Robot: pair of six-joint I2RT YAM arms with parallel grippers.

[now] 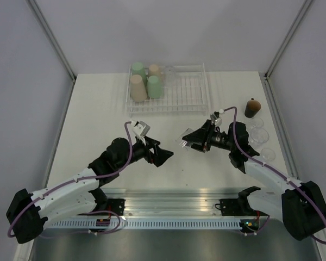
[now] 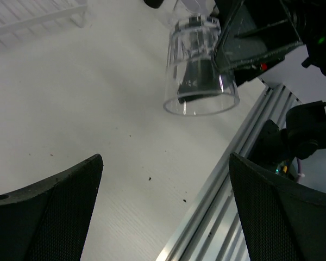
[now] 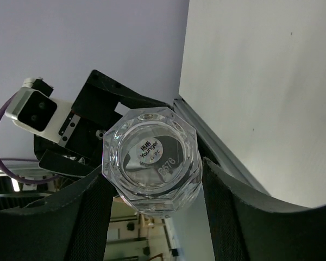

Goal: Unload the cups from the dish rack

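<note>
Holding clear cup [image 3: 150,163], right jaws

You are looking at a white desk [image 1: 98,109], faintly grained, flecked with a few dark specks and evenly lit. A plain pale grey back wall [image 1: 168,32] and side panels [image 1: 16,81] enclose it, meeting at slanting metal posts [image 1: 53,43]. An aluminium rail [image 1: 168,204] runs along the near edge.
</note>
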